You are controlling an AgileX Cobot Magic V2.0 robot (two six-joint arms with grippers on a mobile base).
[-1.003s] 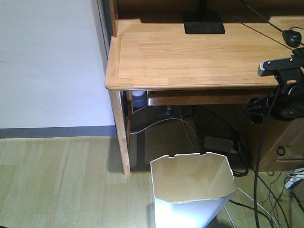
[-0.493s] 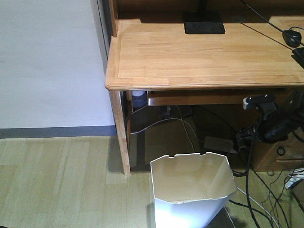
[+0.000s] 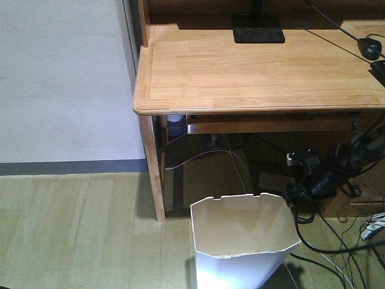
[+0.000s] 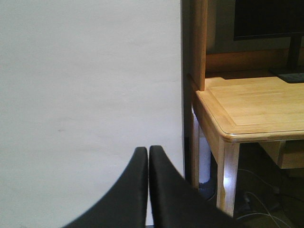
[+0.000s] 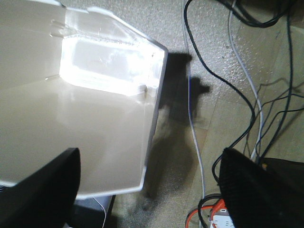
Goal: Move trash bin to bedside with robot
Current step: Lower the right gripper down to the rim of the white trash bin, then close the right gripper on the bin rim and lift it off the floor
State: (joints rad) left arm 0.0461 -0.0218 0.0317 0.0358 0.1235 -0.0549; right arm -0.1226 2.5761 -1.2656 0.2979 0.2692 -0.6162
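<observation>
The white trash bin (image 3: pixel 240 268) stands on the wooden floor in front of the desk, its cream inside showing. My right gripper (image 3: pixel 295 198), on a slim black arm, hangs just by the bin's right rim. In the right wrist view the right gripper (image 5: pixel 149 190) is open, and the bin's (image 5: pixel 95 123) rim edge lies below and between the two black fingers (image 5: pixel 42 190) without touching either. The left gripper (image 4: pixel 148 154) is shut with nothing in it and faces a white wall. The bedside is out of view.
A light wooden desk (image 3: pixel 252 66) stands just behind the bin, its leg (image 3: pixel 153 168) to the bin's left. Black and white cables (image 3: pixel 337 253) and a power strip (image 3: pixel 277 180) lie on the floor to the right. A drawer unit (image 3: pixel 355 192) sits under the desk.
The right arm has come down from desk-top height at the far right and moved left, so its gripper now sits at the bin's right rim. The bin has not moved.
</observation>
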